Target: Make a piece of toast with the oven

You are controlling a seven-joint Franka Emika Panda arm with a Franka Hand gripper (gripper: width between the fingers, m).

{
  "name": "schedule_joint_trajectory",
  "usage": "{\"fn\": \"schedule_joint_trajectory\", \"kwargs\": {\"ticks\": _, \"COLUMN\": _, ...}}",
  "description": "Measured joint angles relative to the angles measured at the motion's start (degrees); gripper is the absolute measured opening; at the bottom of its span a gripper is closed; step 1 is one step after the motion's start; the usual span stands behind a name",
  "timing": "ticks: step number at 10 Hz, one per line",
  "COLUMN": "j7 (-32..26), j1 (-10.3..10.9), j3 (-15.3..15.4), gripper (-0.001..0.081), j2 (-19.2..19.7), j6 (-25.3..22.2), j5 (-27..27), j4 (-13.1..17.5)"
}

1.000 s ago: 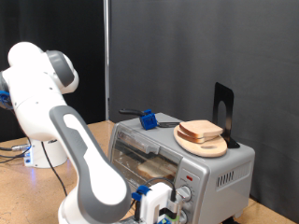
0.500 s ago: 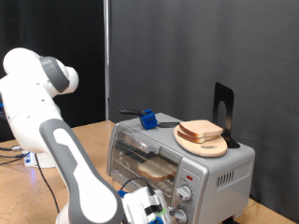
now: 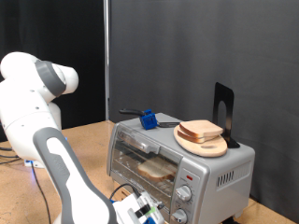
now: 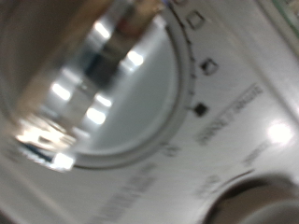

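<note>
The silver oven (image 3: pixel 201 166) stands at the exterior view's right with its glass door shut. A pale slice of toast (image 3: pixel 155 169) lies on the rack inside, seen through the glass. My gripper (image 3: pixel 140 211) is low at the exterior view's bottom, in front of the oven's lower front and just left of its two round knobs (image 3: pixel 184 194). The wrist view is filled by a blurred, shiny round knob (image 4: pixel 103 89) and the printed dial marks (image 4: pixel 201 107) around it, very close. The fingers do not show clearly in either view.
A round wooden plate (image 3: pixel 207 147) with two stacked bread slices (image 3: pixel 200 130) sits on the oven's top. A blue object (image 3: pixel 148 119) and a dark utensil lie beside it. A black upright stand (image 3: pixel 222 110) is behind. The wooden table (image 3: pixel 89 140) extends to the left.
The arm has swung left and lower. The gripper has sunk a little towards the bottom left, staying in front of the oven's knobs.
</note>
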Motion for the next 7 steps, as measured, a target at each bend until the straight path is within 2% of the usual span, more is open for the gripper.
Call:
{"fn": "schedule_joint_trajectory", "kwargs": {"ticks": 1, "j7": 6.7, "j1": 0.0, "j3": -0.8, "gripper": 0.0676, "j2": -0.5, "j6": -0.1, "j5": 0.0, "j4": -0.2}}
{"fn": "schedule_joint_trajectory", "kwargs": {"ticks": 4, "j7": 25.7, "j1": -0.3, "j3": -4.7, "gripper": 0.0682, "j2": -4.8, "j6": -2.5, "j5": -1.9, "j4": -2.4}}
{"fn": "schedule_joint_trajectory", "kwargs": {"ticks": 7, "j7": 44.8, "j1": -0.6, "j3": -9.1, "gripper": 0.0682, "j2": -9.0, "j6": -9.2, "j5": -4.8, "j4": -4.0}}
